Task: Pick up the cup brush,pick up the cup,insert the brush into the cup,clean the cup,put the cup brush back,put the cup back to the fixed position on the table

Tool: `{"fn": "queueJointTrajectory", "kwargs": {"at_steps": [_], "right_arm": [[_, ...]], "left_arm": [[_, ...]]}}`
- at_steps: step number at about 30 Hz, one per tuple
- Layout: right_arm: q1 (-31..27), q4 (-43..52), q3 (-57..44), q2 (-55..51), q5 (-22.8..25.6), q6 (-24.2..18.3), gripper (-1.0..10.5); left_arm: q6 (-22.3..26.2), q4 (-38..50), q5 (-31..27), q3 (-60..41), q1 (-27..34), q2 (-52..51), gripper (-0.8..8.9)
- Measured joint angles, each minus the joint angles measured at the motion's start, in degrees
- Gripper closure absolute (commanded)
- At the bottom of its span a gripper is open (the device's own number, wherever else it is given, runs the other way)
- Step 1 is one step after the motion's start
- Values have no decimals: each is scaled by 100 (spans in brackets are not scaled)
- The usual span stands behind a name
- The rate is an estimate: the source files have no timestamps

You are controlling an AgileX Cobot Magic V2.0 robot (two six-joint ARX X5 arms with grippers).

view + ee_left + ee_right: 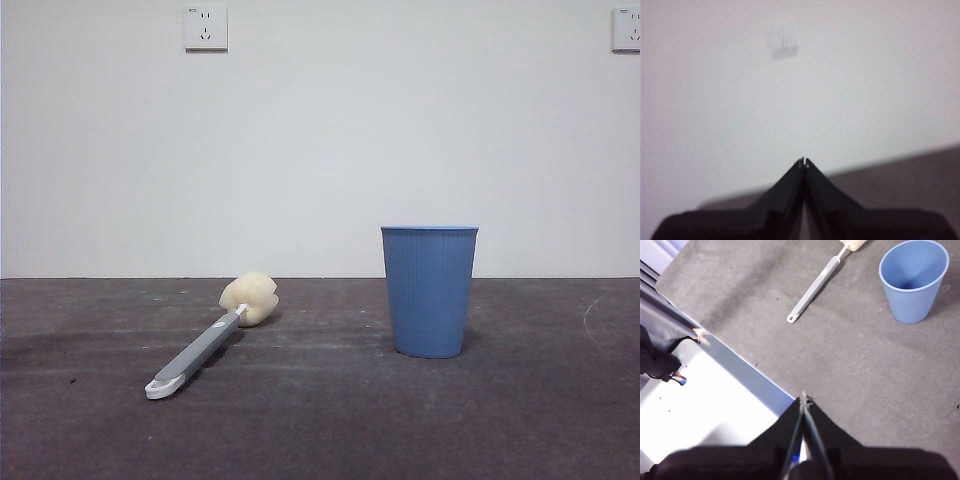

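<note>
You see cup brush point(205, 345) flat on table point(520, 420), sponge head toward wall; cup point(430, 290) upright, well apart beside it; left gripper point(804, 161) jaws together, empty; right gripper point(804, 398) jaws together, empty, above table.

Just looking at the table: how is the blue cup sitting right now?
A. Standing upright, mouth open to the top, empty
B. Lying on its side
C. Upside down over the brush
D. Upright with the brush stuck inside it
A: the cup stands upright on the table, its inside bare in the right wrist view, while the cup brush lies flat beside it, apart from it.
</note>
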Motion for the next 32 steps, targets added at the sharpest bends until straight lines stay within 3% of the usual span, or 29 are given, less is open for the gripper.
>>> {"fn": "queueJointTrajectory", "kwargs": {"at_steps": [14, 21, 32], "right_arm": [[0, 0, 0, 0, 0, 0, 945], [0, 0, 0, 0, -2, 0, 945], [0, 0, 0, 0, 0, 0, 945]], "left_arm": [[-138, -446, 0, -2426, 509, -1613, 817], [-330, -1318, 0, -2500, 516, -1843, 817], [-557, -1349, 22, -2498, 514, -1840, 817]]}}
